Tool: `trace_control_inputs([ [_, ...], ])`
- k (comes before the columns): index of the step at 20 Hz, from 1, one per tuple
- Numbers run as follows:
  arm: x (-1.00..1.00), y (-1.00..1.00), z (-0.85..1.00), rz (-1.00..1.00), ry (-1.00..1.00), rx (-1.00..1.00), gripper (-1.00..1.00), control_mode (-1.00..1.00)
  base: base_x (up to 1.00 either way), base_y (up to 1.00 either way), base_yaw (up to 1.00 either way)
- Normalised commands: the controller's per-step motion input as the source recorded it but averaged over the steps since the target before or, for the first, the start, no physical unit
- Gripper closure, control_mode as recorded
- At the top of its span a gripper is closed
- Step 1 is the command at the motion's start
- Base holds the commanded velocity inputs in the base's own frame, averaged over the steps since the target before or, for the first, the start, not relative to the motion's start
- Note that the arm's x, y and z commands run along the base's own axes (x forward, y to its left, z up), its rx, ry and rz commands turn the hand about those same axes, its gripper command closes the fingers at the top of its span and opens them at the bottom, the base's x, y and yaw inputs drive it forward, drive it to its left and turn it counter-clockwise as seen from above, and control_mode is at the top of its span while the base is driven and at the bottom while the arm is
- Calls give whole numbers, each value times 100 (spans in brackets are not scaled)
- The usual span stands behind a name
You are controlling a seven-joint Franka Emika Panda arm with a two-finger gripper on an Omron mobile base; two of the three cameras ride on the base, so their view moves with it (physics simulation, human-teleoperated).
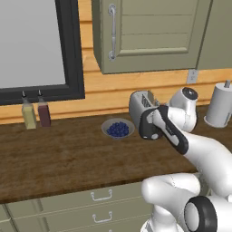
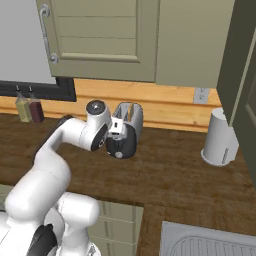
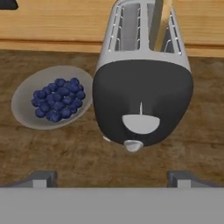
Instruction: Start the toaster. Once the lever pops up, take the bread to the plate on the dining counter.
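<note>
From your left base view, the toaster (image 1: 141,103) sits at the back of the wood worktop (image 1: 59,158), against the plank wall, and your arm's wrist crosses in front of its black end, so the hand itself is masked here. Just left of the toaster you've got a small bowl of blueberries (image 1: 118,128), two little bottles (image 1: 36,114) stand under the window further left, and a paper towel roll (image 1: 219,105) is off to the right. Swing to your right base view: the toaster (image 2: 126,131) faces you with its black end and round knob low down, the hand pressed in close at its left side, the towel roll (image 2: 219,137) well apart to the right, a sink (image 2: 205,242) at the bottom edge. Now the hand view: you're looking straight at the black end face, the lever (image 3: 141,124) pale just above the knob (image 3: 133,145), a tan slice of bread (image 3: 161,24) standing in the right-hand slot. Your gripper (image 3: 111,179) has its fingertips (image 3: 39,180) spread wide, one either side of the toaster's end, gripping nothing. The berry bowl (image 3: 52,98) sits left.
</note>
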Motion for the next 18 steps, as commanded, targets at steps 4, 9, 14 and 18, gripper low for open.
trace_control_inputs([
  [4,29,0,-24,0,3,0,-100,-100,0,0,0],
  [9,20,0,-29,0,0,0,-100,-100,0,0,0],
  [14,16,0,-29,0,0,0,-100,-100,0,0,0],
  [18,24,0,-12,0,0,0,-100,-100,0,0,0],
])
